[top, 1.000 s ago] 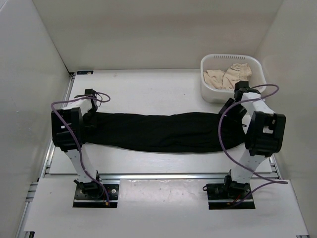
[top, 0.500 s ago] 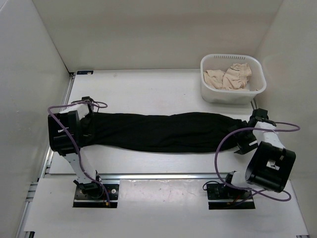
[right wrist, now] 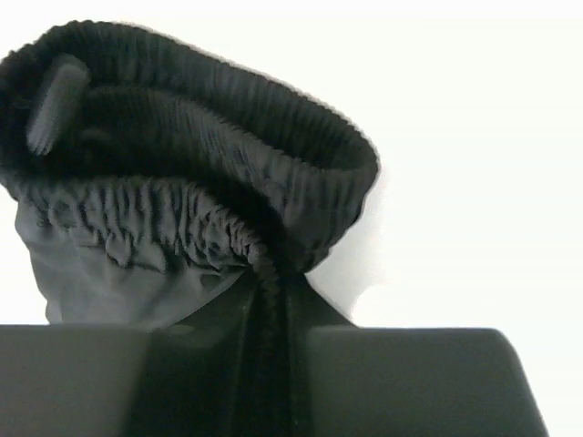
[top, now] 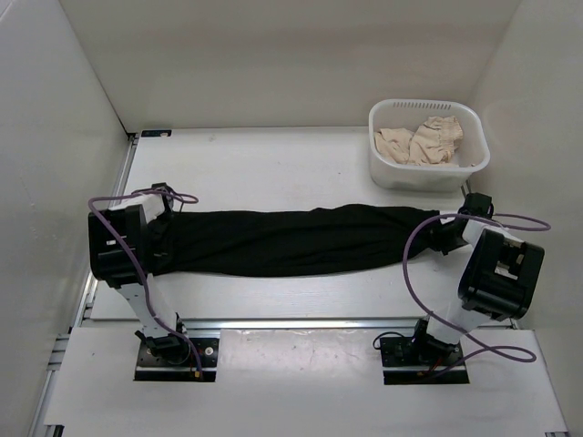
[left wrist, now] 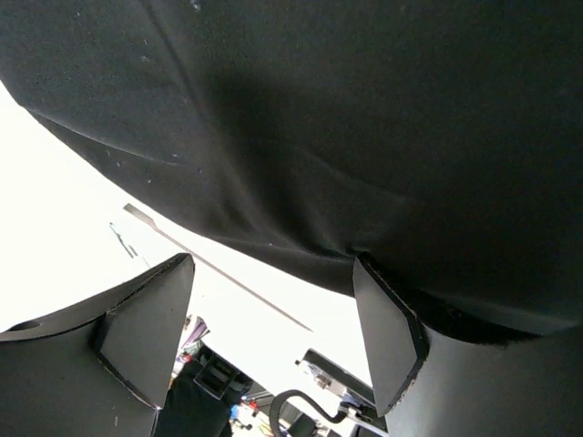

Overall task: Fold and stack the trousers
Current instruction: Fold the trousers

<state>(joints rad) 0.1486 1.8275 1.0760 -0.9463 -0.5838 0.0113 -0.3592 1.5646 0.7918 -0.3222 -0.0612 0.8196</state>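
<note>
Laid flat on the table [top: 273, 164] as one long black strip: the trousers [top: 291, 241]. Spread along the near side of the basket [top: 386, 173], one end close to the basket's near wall, the other end well off to the basket's left. Slightly bowed along the length, legs not told apart from above.

Inside the basket, a heap of crumpled beige cloth [top: 421, 141].

At the end nearest the basket, just on its near side: the right gripper [right wrist: 269, 337]. Fingers [right wrist: 410, 382] together in the right wrist view, clamped on a bunch of the trousers [right wrist: 182, 137]. Gathered ribbed elastic there, with puckered thinner cloth beneath it. Standing up above the fingers in a rounded loop against the white table, with a narrow fold of it squeezed down into the slit between the two fingers.

At the end farthest from the basket, well to its left: the left gripper [left wrist: 273, 266], mostly hidden under its own arm from above. Fingers [left wrist: 146, 328] wide apart in the left wrist view, with nothing clamped between them. Black cloth spread just beyond the tips, its edge dipping down to touch the tip of one finger. Bare white table in the gap between the fingers, below that edge.
</note>
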